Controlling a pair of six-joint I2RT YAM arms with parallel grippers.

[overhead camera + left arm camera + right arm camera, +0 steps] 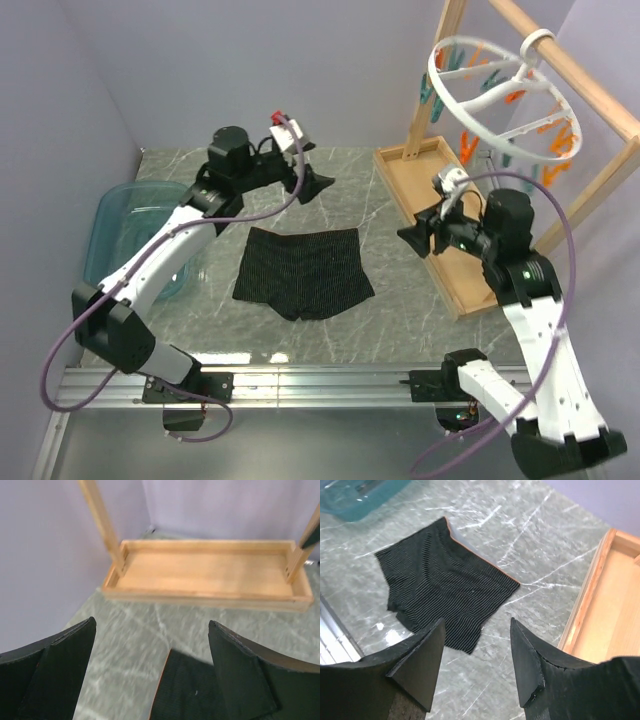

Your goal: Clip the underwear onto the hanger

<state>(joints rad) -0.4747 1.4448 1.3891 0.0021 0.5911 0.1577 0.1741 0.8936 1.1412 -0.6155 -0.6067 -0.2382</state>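
1. Lying flat on the veined grey marble tabletop (400, 310): black pinstriped underwear (303, 272), waistband toward the far wall.
2. White round plastic hanger (436, 78) hooked on wooden rack (600, 97); orange and teal pegs dangling.
3. Left gripper (318, 183) jaws wide, empty; right gripper (416, 237) jaws apart, empty.

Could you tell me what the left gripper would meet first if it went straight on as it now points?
Probably the side wall beyond the wooden rack, straight ahead of the open left gripper. If it slopes downward, the marble table might come first; depth is unclear.
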